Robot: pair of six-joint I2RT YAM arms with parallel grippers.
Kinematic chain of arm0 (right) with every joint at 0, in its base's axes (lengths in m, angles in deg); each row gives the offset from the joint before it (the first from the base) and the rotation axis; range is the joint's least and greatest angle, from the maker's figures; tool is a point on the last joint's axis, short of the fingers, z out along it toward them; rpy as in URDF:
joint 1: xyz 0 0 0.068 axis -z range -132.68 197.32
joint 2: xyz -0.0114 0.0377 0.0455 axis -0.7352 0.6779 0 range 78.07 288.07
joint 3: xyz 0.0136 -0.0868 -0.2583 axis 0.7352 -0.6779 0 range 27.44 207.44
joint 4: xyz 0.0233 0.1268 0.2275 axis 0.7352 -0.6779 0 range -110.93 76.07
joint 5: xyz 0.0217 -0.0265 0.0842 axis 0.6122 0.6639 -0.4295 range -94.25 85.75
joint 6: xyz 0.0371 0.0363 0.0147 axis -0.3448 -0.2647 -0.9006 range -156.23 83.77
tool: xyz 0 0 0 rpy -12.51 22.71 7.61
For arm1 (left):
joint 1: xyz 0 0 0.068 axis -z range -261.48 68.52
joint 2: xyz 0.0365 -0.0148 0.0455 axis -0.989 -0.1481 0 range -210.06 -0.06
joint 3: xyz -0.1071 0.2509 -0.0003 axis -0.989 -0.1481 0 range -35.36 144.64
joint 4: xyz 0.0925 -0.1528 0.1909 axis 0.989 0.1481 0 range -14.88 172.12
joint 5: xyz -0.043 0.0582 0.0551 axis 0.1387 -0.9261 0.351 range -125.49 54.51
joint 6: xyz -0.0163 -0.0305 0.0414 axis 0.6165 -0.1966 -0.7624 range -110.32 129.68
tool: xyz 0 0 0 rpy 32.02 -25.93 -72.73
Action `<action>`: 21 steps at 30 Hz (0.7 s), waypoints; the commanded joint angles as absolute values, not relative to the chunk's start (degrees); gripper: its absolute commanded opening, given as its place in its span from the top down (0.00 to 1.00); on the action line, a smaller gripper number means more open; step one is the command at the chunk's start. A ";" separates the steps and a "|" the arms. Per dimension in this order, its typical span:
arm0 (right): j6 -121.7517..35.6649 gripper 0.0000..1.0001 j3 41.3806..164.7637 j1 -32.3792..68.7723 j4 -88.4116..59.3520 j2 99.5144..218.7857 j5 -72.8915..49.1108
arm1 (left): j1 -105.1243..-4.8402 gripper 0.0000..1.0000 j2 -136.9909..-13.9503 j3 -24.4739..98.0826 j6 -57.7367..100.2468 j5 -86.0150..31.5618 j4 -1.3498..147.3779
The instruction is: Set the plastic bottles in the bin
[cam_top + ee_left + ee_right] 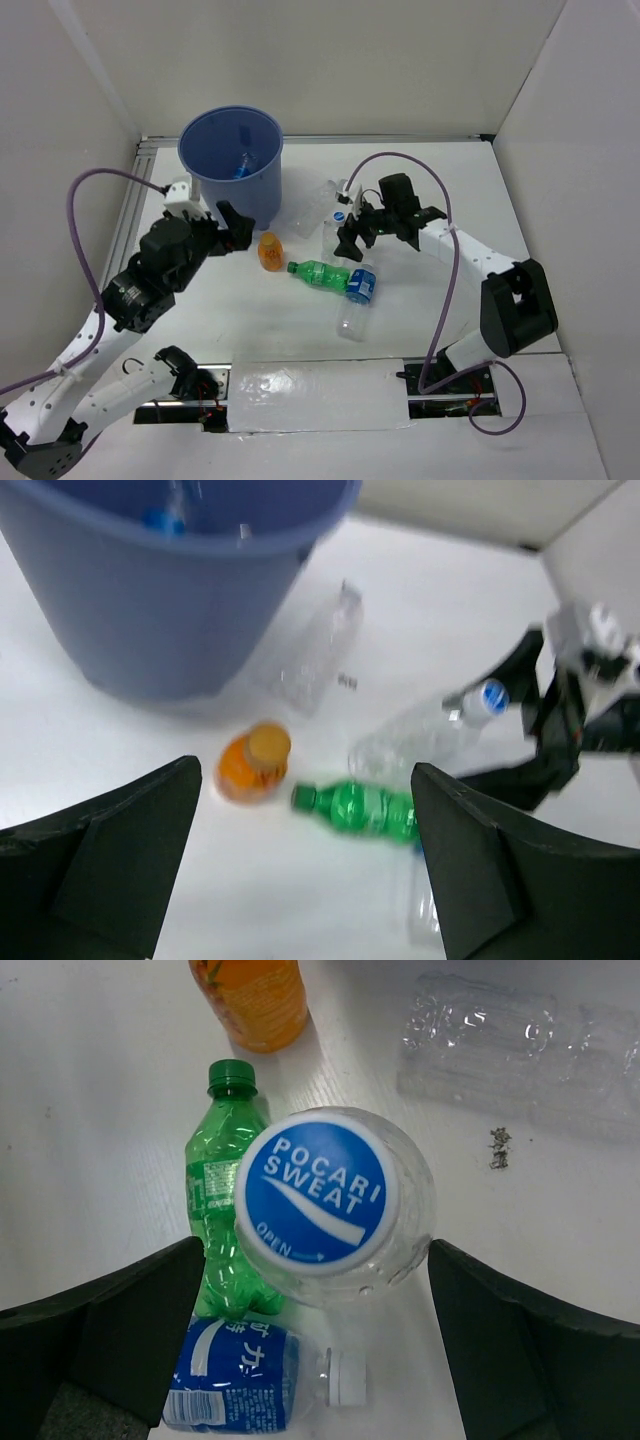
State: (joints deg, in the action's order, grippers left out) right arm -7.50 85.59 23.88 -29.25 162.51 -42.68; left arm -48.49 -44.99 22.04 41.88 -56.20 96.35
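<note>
The blue-purple bin (232,155) stands at the back left with a bottle (243,165) inside. My left gripper (236,226) is open and empty beside the bin, above the short orange bottle (270,251) and the lying green bottle (320,273). Both show in the left wrist view, orange (255,765) and green (365,810). My right gripper (315,1260) is open, one jaw on each side of a clear bottle with a blue Pocari Sweat cap (325,1195), with a gap on both sides. A blue-labelled bottle (240,1380) lies below it. A plain clear bottle (308,212) lies near the bin.
White walls close the table at the back and on both sides. A metal rail (140,190) runs along the left edge. The purple cable (445,290) of the right arm loops over the table's right part.
</note>
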 commanded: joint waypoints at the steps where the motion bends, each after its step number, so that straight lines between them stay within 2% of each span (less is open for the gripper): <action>1: -9.16 0.01 88.70 22.37 -24.13 164.11 -42.04 | -45.63 0.01 -42.26 18.08 46.84 -56.14 100.77; 6: -12.31 0.02 89.75 21.75 -21.06 166.04 -41.52 | -43.60 0.05 -39.88 10.09 52.03 -50.54 102.54; 10: -13.38 0.11 91.42 21.75 -20.26 167.37 -42.04 | -43.60 0.05 -39.35 4.64 54.49 -47.35 102.54; 15: -13.38 0.43 91.95 21.75 -20.96 167.89 -43.79 | -43.60 0.05 -38.21 0.33 57.14 -46.30 102.54; 16: -13.38 0.58 91.95 21.75 -22.44 167.11 -44.32 | -43.60 0.05 -38.21 0.32 57.66 -46.30 102.02; 18: -12.33 0.67 93.79 21.75 -24.56 166.15 -45.46 | -43.60 0.05 -38.91 -0.38 57.66 -46.30 102.01; 21: -12.32 0.68 97.90 21.75 -28.78 163.33 -47.84 | -43.60 0.05 -40.31 -1.09 56.35 -43.67 99.38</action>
